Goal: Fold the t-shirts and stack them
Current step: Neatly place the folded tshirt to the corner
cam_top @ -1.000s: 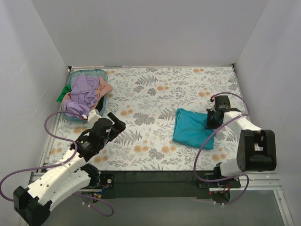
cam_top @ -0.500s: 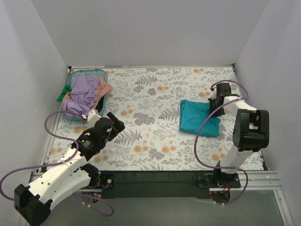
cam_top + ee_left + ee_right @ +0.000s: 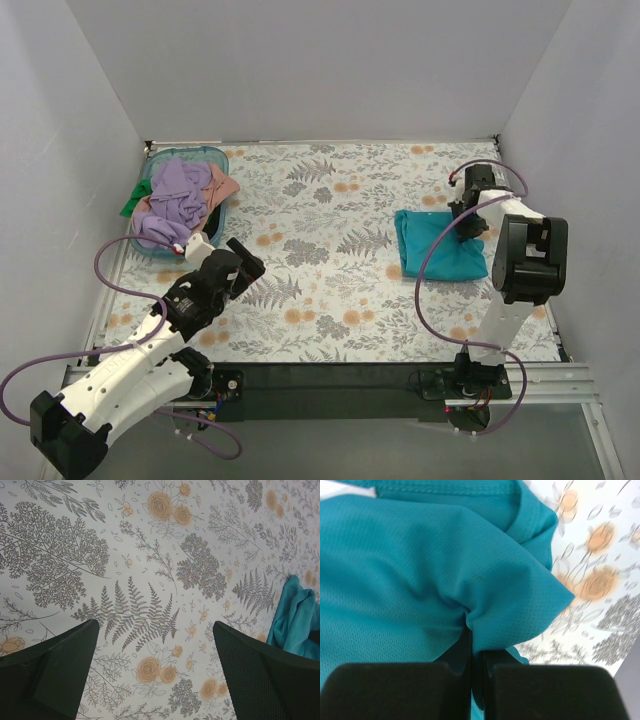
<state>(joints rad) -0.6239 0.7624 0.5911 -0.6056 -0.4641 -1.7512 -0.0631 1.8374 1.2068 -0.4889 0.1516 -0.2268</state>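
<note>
Right gripper [image 3: 476,655] clamped on bunched fold of teal shirt [image 3: 440,245]; collar [image 3: 530,515] just beyond jaws. Over last second shirt dragged off table [image 3: 330,200] middle toward right edge. Likely parking folded piece as stack base.

Left gripper [image 3: 155,670] jaws wide, nothing between, barely shifted; teal shirt well ahead-right of them.

Pile [image 3: 175,195] in basket [image 3: 215,152] untouched.

Fold neatness hidden; green shirt [image 3: 130,207] mostly buried.

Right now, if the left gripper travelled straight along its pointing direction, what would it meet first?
Probably the bare floral table cover; the teal t-shirt lies off to the side of that line.
</note>
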